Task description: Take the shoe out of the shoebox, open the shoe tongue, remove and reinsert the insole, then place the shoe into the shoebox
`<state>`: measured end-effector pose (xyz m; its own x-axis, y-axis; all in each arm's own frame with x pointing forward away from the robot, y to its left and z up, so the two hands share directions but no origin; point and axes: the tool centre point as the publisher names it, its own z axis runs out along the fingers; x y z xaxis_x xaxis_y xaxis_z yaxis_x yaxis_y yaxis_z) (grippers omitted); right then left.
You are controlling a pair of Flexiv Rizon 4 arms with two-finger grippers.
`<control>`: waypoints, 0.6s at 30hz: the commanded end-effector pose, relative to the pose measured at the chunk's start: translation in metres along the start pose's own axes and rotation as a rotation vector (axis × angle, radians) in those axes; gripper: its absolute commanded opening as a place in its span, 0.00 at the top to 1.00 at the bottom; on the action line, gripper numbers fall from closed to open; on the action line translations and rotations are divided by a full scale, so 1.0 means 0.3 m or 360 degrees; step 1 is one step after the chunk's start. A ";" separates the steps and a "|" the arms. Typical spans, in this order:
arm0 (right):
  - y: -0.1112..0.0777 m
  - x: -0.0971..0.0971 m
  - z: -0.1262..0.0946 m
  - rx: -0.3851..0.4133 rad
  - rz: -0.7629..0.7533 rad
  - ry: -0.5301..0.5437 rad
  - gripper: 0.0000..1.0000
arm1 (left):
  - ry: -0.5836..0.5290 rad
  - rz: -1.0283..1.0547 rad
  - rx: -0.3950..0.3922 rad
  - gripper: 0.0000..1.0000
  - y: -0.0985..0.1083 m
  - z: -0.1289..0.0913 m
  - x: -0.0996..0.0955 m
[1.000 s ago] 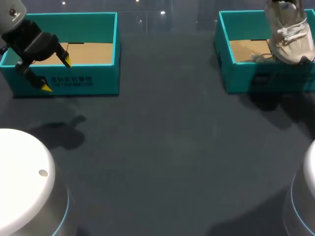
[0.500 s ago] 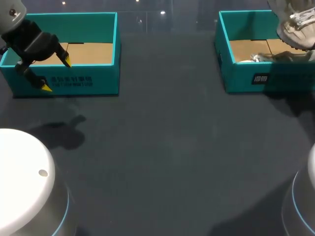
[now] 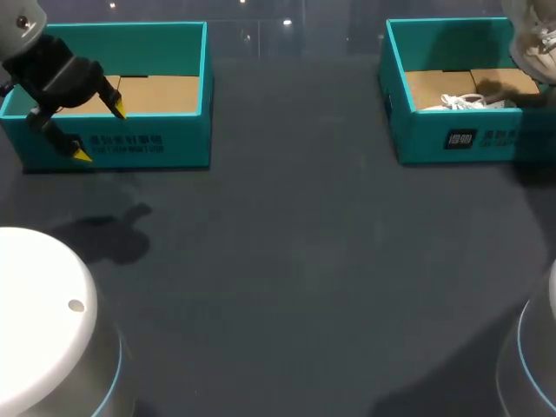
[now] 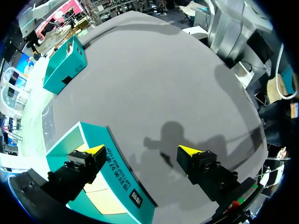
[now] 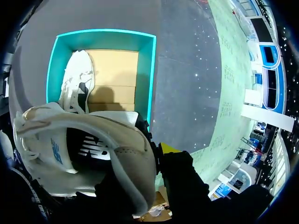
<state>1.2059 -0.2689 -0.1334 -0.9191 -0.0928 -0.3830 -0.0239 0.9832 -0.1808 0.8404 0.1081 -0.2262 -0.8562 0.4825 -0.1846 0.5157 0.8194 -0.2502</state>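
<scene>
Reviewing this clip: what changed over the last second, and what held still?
The shoe, clamped in the right gripper, moved sideways away from the right shoebox toward the head view's upper right edge and is now mostly out of that view. The left gripper stayed open over the left shoebox; the second shoe stayed inside the right shoebox.

Up in the air is the cream shoe (image 5: 117, 156), blue logo on its side, hanging clear above the teal shoebox (image 5: 150, 70). Inside that shoebox a second shoe (image 5: 77, 79), white, lies along one side wall on the cardboard floor, laces loose.
</scene>
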 end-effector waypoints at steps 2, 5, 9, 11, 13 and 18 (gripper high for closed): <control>-0.018 -0.036 0.013 0.0034 0.0157 0.0071 1.00 | 0.0000 0.0000 -0.0005 0.00 0.000 -0.001 0.004; -0.054 -0.003 0.020 0.0096 0.0461 0.0118 1.00 | 0.0000 0.0000 -0.0005 0.00 0.000 -0.001 0.004; -0.102 0.062 0.032 0.0164 0.0827 0.0145 1.00 | 0.0000 0.0000 -0.0005 0.00 0.000 -0.001 0.004; -0.135 0.101 0.033 0.0240 0.1071 0.0167 1.00 | 0.0000 0.0000 -0.0005 0.00 0.000 -0.001 0.004; -0.162 0.132 0.032 0.0298 0.1279 0.0226 1.00 | 0.0000 0.0000 -0.0005 0.00 0.000 -0.001 0.004; -0.162 0.132 0.032 0.0298 0.1279 0.0226 1.00 | 0.0000 0.0000 -0.0005 0.00 0.000 -0.001 0.004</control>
<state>1.1780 -0.3267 -0.1522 -0.8218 0.4475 -0.3526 0.5034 0.8602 -0.0816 0.8403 0.1081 -0.2262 -0.8562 0.4825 -0.1846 0.5157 0.8194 -0.2502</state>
